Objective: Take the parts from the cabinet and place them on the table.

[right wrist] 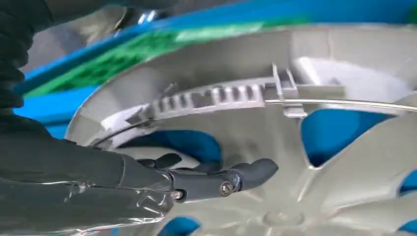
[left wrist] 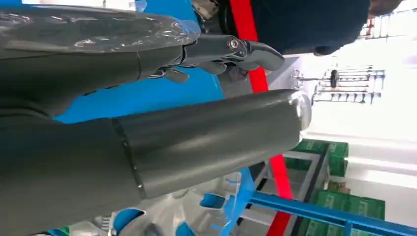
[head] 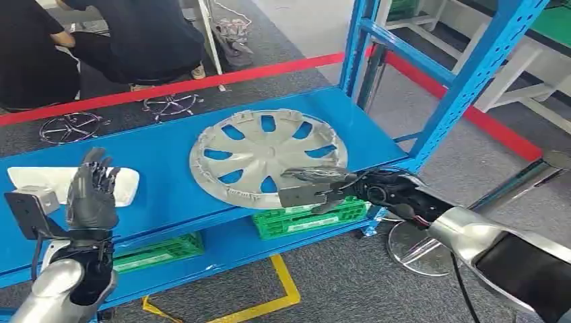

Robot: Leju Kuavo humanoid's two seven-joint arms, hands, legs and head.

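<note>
Item 1: hubcap [head: 266,157], lying flat on my blue shelf [head: 161,175], inner face up. My right hand [head: 316,188] reaches over its near rim, fingers [right wrist: 255,169] extended inside; grip: I cannot tell. My left hand [head: 92,192] raised, fingers apart, holding nothing.

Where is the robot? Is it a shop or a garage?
Probably a workshop or a parts store room, not a shop. There is a blue metal shelf rack, a silver wheel cover lying on it, and green plastic crates underneath.
</note>
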